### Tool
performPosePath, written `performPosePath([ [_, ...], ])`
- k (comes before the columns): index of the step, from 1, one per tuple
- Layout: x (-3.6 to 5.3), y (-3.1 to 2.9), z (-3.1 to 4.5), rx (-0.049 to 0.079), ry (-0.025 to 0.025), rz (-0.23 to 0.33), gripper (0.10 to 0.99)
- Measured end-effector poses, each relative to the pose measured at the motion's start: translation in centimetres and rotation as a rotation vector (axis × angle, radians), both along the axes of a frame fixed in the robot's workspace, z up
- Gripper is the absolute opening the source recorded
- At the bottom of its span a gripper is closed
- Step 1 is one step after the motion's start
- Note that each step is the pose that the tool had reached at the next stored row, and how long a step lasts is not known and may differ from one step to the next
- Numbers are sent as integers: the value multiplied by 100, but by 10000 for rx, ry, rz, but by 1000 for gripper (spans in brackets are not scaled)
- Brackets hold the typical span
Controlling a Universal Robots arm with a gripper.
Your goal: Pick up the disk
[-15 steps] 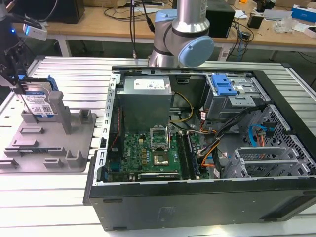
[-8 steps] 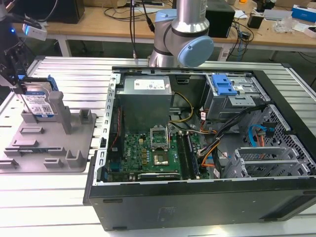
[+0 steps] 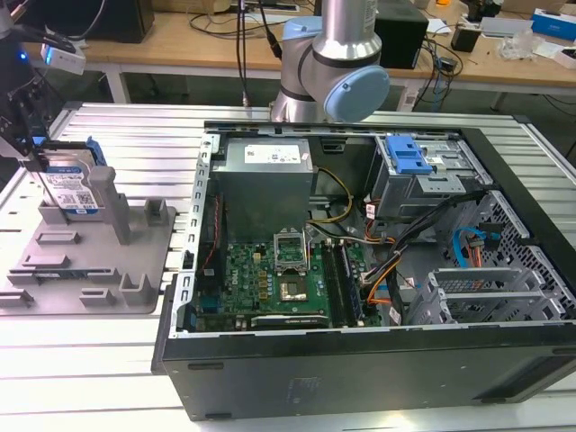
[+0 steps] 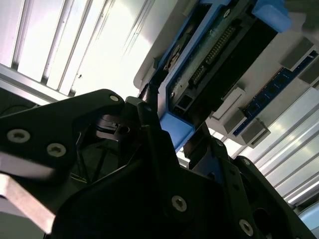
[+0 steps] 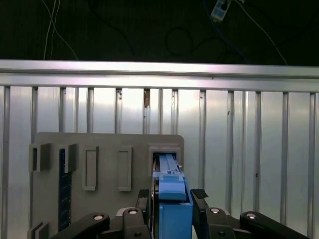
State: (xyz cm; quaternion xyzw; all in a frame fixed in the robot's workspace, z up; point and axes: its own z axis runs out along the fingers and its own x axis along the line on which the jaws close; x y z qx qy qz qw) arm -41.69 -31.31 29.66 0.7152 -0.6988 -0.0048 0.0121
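Note:
The disk [image 3: 70, 191] is a silver drive with a white-and-blue label and blue side rails. It stands on edge in a slot of the grey fixture tray [image 3: 135, 261] at the exterior view's left. My gripper [image 3: 34, 162] is at its top end. In the first wrist view the black fingers [image 5: 199, 195] press against both sides of the disk's blue rail [image 5: 172, 211], so my gripper [image 5: 172, 195] is shut on it. In the second wrist view the disk's underside [image 4: 219, 45] runs away from my gripper [image 4: 174, 122].
An open computer case [image 3: 360, 360] fills the exterior view's middle and right, with a blue-handled drive cage [image 3: 409, 157] inside. The arm's base [image 3: 333, 72] stands behind the case. The ribbed metal table [image 5: 249, 149] surrounds the tray [image 5: 104, 149]. A workbench with cables lies behind.

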Motion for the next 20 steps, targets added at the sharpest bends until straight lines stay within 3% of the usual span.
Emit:
performPosePath([
  [5, 0, 0, 0, -3, 1, -1, 443],
  [6, 0, 0, 0, 0, 1, -1, 373],
  [20, -1, -19, -2, 8, 0, -60, 369],
])
